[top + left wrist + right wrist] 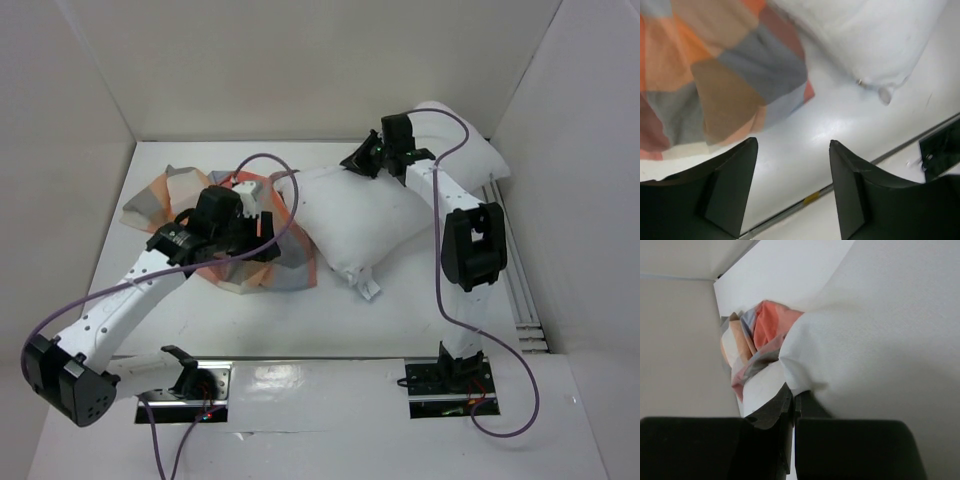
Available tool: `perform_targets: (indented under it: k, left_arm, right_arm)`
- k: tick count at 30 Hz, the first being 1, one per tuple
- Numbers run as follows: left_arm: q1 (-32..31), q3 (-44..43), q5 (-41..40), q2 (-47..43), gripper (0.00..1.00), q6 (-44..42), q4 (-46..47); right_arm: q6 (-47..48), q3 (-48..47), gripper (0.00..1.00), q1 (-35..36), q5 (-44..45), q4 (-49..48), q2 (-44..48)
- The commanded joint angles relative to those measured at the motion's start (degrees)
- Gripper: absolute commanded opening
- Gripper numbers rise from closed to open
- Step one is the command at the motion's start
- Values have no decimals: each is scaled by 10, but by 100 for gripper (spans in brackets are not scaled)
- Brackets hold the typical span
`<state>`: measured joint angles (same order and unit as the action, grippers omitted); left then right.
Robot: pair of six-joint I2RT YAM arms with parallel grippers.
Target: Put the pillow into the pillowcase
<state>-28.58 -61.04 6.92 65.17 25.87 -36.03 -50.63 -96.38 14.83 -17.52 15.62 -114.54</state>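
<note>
White pillow (370,215) pinched in right fingers (767,412); left fingers (735,175) wide; cable (262,157) crossing pillowcase (160,195).

- Pillow (370,215): plain white, no pattern.
- Pillowcase (735,80): large checks of orange, grey, tan, cream and pale blue.
- Table (400,310): glossy white.
- Cables (440,290): purple.

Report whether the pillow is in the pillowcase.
Mostly out: the pillow lies uncovered beside the pillowcase; whether its left end is tucked inside, cannot tell.
</note>
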Motion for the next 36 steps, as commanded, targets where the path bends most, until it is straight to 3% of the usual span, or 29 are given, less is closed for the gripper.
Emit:
perform_targets:
  k: [1,4,5,6,7,11,12,13,16,19,28,30,31,32,33,36]
  left_arm:
    - [7,-71,-40,27,71,-9,-1]
    - [7,-111,-72,77,62,18,15]
    - [7,-123,-88,94,56,31,15]
    - [14,-143,-100,112,44,57,15]
    - [19,-155,-105,133,40,65,15]
    - [64,-231,-114,232,43,100,-11]
    - [73,-239,-107,259,49,100,-11]
    - [81,-255,-90,274,64,100,-11]
    - [111,-285,-63,327,76,105,-5]
    - [130,-316,-38,382,78,111,16]
    - [136,-389,-14,480,65,104,33]
    - [136,-389,2,480,58,104,49]
    - [142,-389,2,486,49,104,49]
    - [142,-396,2,494,15,104,49]
    - [142,-402,8,494,0,104,44]
    - [148,-407,20,479,0,88,23]
  right_arm:
    - [-5,10,0,-15,-4,-71,28]
    - [0,22,0,-15,-9,-71,40]
    - [0,22,0,-15,-9,-71,45]
    - [5,22,0,-15,-9,-71,45]
    - [5,27,0,-15,-9,-65,45]
    - [21,27,0,-21,-4,-49,50]
    - [27,32,0,-21,-4,-44,50]
    - [27,32,0,-26,-4,-44,50]
    - [33,49,0,-26,-10,-54,56]
    - [38,49,0,-26,-16,-54,51]
    - [43,31,0,-26,-22,-38,41]
    - [48,31,0,-26,-16,-38,35]
    - [48,31,0,-26,-16,-38,35]
    - [48,26,0,-26,-16,-38,35]
    - [56,19,0,-26,-16,-31,29]
    - [74,-10,0,-20,-16,-12,13]
